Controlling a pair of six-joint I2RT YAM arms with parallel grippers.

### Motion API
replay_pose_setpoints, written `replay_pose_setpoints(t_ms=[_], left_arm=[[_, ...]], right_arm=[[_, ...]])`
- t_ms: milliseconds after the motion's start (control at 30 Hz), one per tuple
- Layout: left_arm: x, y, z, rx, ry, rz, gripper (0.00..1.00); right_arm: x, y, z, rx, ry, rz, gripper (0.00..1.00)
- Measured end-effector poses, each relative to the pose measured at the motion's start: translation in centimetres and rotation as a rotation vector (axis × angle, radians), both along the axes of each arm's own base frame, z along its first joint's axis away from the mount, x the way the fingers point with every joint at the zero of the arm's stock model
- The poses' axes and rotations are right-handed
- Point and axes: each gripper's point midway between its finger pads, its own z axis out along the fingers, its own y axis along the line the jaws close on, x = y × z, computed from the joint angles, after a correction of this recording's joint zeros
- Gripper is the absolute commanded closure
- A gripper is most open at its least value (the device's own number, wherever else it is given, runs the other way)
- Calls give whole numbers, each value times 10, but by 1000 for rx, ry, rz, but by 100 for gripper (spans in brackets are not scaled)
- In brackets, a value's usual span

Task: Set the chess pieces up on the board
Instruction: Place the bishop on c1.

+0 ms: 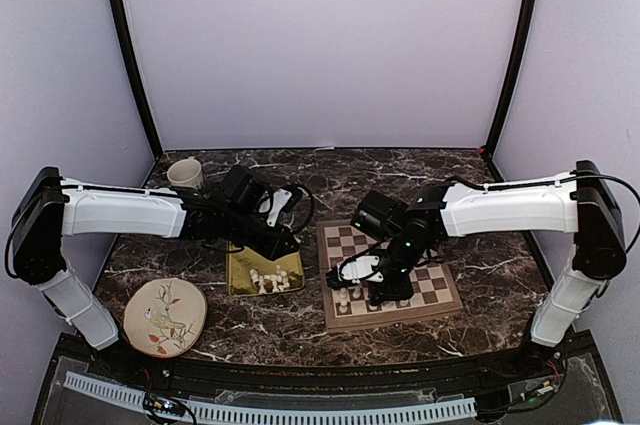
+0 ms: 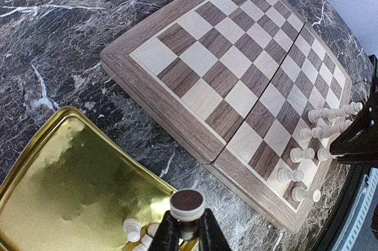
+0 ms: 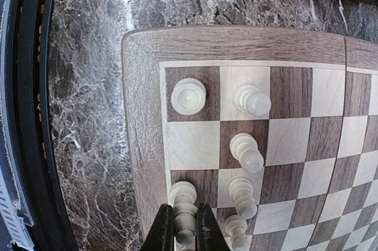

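The board [image 1: 345, 240] lies right of centre, with several cream chess pieces [image 3: 246, 152] standing along its near-left squares. My right gripper [image 3: 185, 209] is shut on one piece [image 3: 183, 195], whose base sits at a dark square in the edge column; I cannot tell whether it touches. My left gripper [image 2: 187, 218] is shut on another piece [image 2: 188, 202], its dark felt base facing the camera, held over the near corner of the gold tray [image 2: 71, 186]. More pieces [image 1: 272, 280] lie in that tray.
A cream cup [image 1: 184, 174] stands at the back left. A round plate with a bird drawing [image 1: 165, 317] lies at the front left. The right arm's gripper [image 2: 360, 136] shows at the edge of the left wrist view, over the board's occupied corner.
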Motion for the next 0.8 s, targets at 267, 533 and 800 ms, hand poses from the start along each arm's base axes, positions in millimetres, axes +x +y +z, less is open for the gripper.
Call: replay_pose_setpoints(t_ms=[267,533,800], left_arm=[[-1,0,0,-1,2,-2,97],[-2,1,-3,2,8,-4,96],[-4,-1,-2,-6,16,-16,96]], right_arm=[[2,-1,-6,-12,-10,-4,93],[5,-1,-8,-14,-25,-13,75],[3,-3,-9,-24,-15,-12,68]])
